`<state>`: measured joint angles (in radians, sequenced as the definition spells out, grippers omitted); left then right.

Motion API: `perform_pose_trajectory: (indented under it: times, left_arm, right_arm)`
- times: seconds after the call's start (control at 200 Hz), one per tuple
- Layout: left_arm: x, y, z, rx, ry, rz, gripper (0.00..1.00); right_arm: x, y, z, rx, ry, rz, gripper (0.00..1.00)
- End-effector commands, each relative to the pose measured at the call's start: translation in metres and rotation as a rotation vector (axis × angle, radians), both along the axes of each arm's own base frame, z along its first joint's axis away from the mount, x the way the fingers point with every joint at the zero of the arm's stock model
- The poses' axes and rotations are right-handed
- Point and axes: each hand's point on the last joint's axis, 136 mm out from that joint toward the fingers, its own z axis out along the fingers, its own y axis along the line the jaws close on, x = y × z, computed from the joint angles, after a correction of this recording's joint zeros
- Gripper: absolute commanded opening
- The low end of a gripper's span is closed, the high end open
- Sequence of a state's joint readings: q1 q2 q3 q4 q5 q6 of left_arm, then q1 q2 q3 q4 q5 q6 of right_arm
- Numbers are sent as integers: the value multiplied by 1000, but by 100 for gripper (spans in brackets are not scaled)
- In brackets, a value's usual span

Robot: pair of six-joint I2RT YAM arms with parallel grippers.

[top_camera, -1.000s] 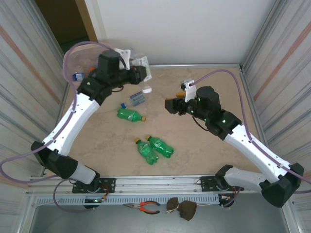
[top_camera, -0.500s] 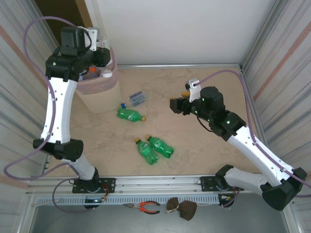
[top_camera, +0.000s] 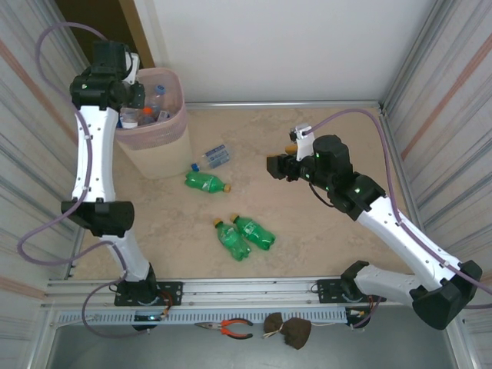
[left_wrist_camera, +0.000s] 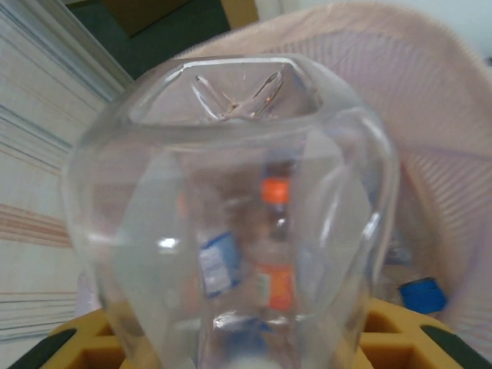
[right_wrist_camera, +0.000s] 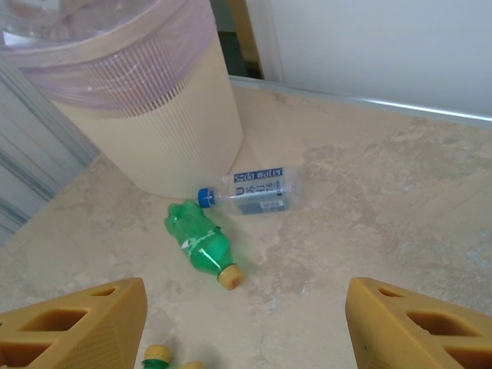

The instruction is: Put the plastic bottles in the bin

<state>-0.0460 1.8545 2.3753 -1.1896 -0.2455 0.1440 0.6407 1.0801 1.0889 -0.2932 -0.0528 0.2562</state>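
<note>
**Clear bottle over the bin, ready to let go**

My left hand (left_wrist_camera: pixel 238 352) is clamped on a clear plastic bottle (left_wrist_camera: pixel 231 192) and hangs at the upper left of the overhead frame, above the bin (top_camera: pixel 157 150). In my left wrist view the bottle's long axis runs straight away from me, its moulded base at the near end. Through and past it I see the pink liner and bottles already lying inside. So the bin's mouth lies directly along the bottle's axis, and I judge that parting the fingers should be enough to drop it in.

My right hand (right_wrist_camera: pixel 246 323) is at centre right of the overhead frame, fingers apart and holding nothing. It faces the bottles on the surface (top_camera: pixel 323 223). A blue-labelled water bottle (right_wrist_camera: pixel 257 190) lies just beside the bin's foot, with a green bottle (right_wrist_camera: pixel 201 244) close below it. Two more green bottles (top_camera: pixel 242 234) lie together in the lower middle. These all lie left of my right hand, which I judge to be the nearer one for them.
</note>
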Motion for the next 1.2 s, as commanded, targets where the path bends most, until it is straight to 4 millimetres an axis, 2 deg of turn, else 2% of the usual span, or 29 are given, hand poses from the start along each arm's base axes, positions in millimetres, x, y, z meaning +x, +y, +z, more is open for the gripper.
perform_pose_trajectory:
  times: [0.0,0.466,0.606,0.621,0.661,0.746,0.842,0.952,0.962,0.982,1.197]
  left_arm:
    - [1,17,-14,112,73,31,36]
    - [26,14,-108,113,314,27,38]
    - [30,11,-127,99,350,21,43]
    - [34,11,-139,100,377,20,44]
    - [36,9,-147,89,391,13,46]
    - [38,2,-155,60,403,-1,49]
    - [38,-7,-152,21,389,-22,56]
    - [38,-18,-138,-42,341,-45,70]
    - [36,-19,-128,-49,318,-49,71]
    - [34,-21,-120,-60,298,-54,72]
    - [23,-34,-71,-140,174,-90,81]
  right_arm:
    - [1,0,14,10,-28,7,68]
    - [-2,-5,8,5,-23,-3,68]
    - [-3,-7,8,11,-25,-4,68]
    - [-3,-7,9,13,-26,-5,68]
    - [-4,-7,9,13,-26,-5,68]
    - [-4,-9,8,14,-25,-8,68]
    - [-5,-10,9,15,-25,-12,68]
    - [-6,-12,12,23,-31,-16,68]
    - [-6,-11,12,23,-30,-14,68]
    - [-6,-11,12,24,-31,-14,68]
    - [-8,-11,16,36,-31,-7,68]
